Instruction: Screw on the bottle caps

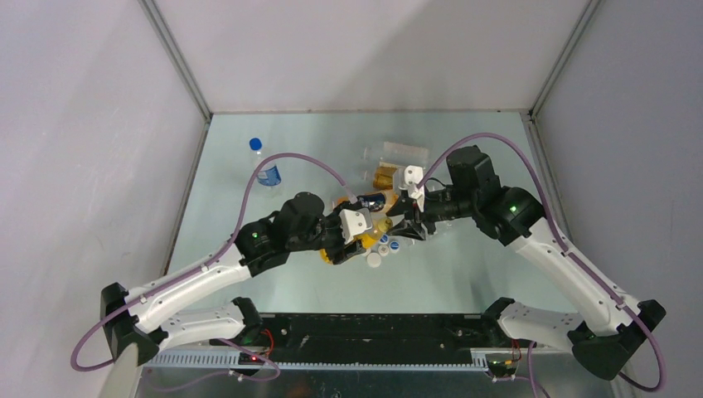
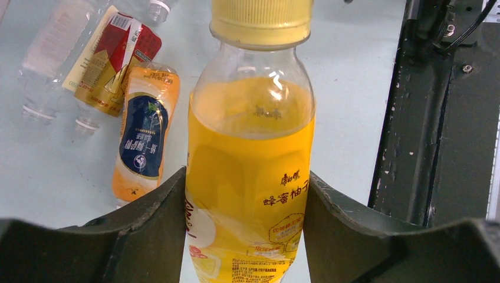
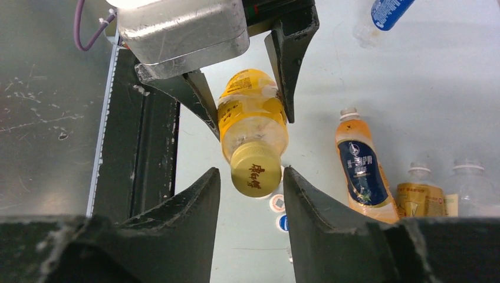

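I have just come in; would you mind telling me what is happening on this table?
The left gripper is shut on the body of an orange-yellow plastic bottle, which carries a round yellow plastic cap. The right gripper faces that cap with its fingers apart on either side, apparently not gripping it. An orange plastic bottle with a dark-blue label and others lie on the table, with a few small round loose caps nearby.
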You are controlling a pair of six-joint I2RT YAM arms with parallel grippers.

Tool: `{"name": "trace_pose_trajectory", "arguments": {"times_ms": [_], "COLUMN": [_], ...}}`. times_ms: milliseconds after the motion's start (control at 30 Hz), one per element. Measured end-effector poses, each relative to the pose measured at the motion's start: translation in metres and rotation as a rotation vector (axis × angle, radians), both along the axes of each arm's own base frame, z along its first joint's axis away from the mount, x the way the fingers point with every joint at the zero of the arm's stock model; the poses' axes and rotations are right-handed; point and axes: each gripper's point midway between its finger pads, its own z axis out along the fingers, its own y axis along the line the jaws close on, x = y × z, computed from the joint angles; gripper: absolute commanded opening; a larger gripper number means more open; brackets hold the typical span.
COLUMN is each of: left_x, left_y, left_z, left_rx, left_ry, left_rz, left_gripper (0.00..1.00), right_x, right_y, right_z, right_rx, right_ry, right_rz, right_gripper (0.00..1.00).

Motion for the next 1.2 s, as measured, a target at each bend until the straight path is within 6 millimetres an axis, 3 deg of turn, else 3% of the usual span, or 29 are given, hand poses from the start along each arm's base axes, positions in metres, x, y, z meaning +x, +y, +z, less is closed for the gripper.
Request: {"name": "trace_pose_trajectory", "arguments": {"times_ms": [267, 467, 633, 867, 1100, 1167, 1200], "left_x": [0.000, 0.000, 0.000, 0.005, 0.015, 0.017, 0.018], "left_y": [0.000, 0.000, 0.001, 0.003, 0.005, 0.004, 0.004], "left_z": [0.001, 0.001, 0.000, -0.005, -0.008, -0.008, -0.008], "left_rx": [0.002, 0.002, 0.004, -0.002, -0.037, -0.047, -0.051], "left_ry": [-0.014, -0.014, -0.014, -0.034, -0.072, -0.076, -0.077], "left_rz": [-0.008, -0.011, -0.008, 0.021, 0.080, 0.095, 0.104], "left_gripper": [0.00, 0.00, 0.00, 0.00, 0.00, 0.00, 0.00], "right_x": [-0.001, 0.000, 0.001, 0.005, 0.015, 0.018, 0.020], "right_y": [0.002, 0.003, 0.004, 0.008, 0.011, 0.013, 0.013], "right_z": [-0.008, -0.010, -0.011, -0.013, -0.013, -0.012, -0.011], "right_rx": [-0.021, -0.024, -0.031, -0.064, -0.056, -0.043, -0.036], "right_ry": [0.033, 0.036, 0.054, 0.157, 0.393, 0.440, 0.455], "right_rz": [0.010, 0.013, 0.000, -0.102, -0.366, -0.423, -0.451], "right_gripper": [0.39, 0.21, 0.00, 0.00, 0.00, 0.07, 0.17]}}
